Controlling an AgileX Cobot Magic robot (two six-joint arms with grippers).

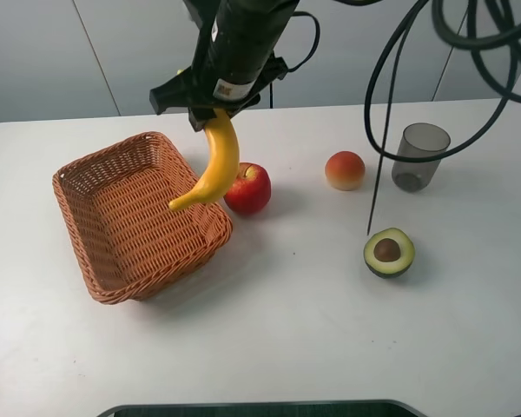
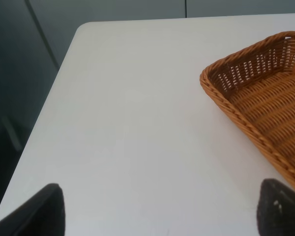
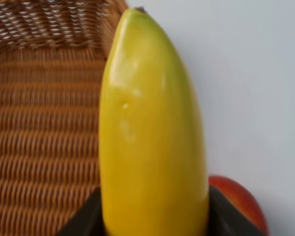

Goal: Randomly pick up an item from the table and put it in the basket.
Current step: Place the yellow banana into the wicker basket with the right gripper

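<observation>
Exterior high: white counter (image 1: 330,330), wicker basket (image 1: 113,161) on its left part, yellow banana (image 1: 220,161) hanging tip-down over basket's right rim just beside red apple (image 1: 250,189), top end clamped in right gripper (image 1: 215,113); left gripper (image 2: 160,209) spread wide, empty, near basket corner.

Bright, even light fills the high view; the large plain white bench (image 1: 286,339) takes no glare. Soft, faint shadows fall toward four o'clock from the orange-brown woven wicker basket (image 1: 126,230) and the halved green avocado (image 1: 389,254). The right wrist view shows the long yellow banana (image 3: 152,137) close and blurred, with pale highlights.
</observation>
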